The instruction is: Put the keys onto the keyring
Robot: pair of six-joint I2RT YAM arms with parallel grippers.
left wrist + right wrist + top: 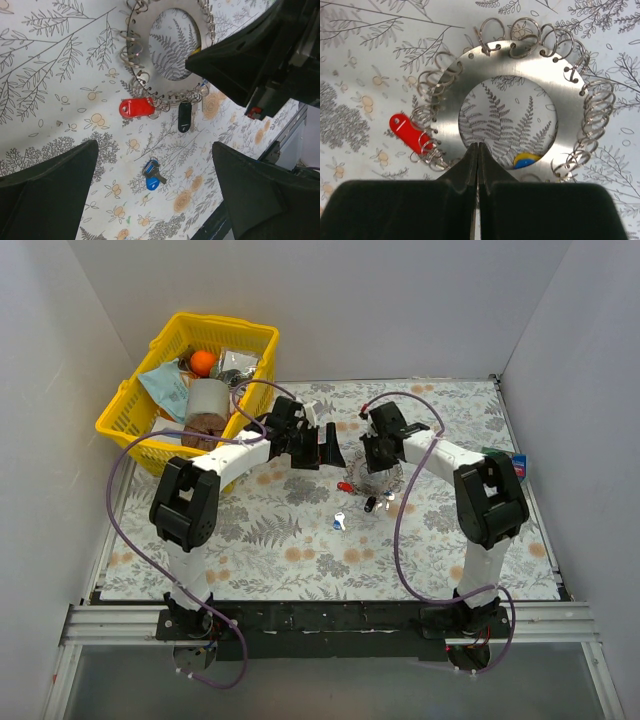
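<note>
The keyring [520, 65] is a flat silvery ring plate edged with small wire loops; it lies on the floral cloth [300, 550]. A red key [410, 132] and a black one [184, 116] hang from its rim loops. My right gripper [478, 146] is shut, its tips covering the ring's near rim; whether it pinches the plate I cannot tell. A blue key [151, 175] lies loose on the cloth, apart from the keyring [165, 87]. My left gripper [154, 145] hovers behind that blue key, wide open and holding nothing.
A yellow basket [130, 420] with an orange ball and packets stands at the back left. A small blue and red object [516, 464] sits at the cloth's right edge. A blue and yellow piece [526, 160] shows through the ring's hole.
</note>
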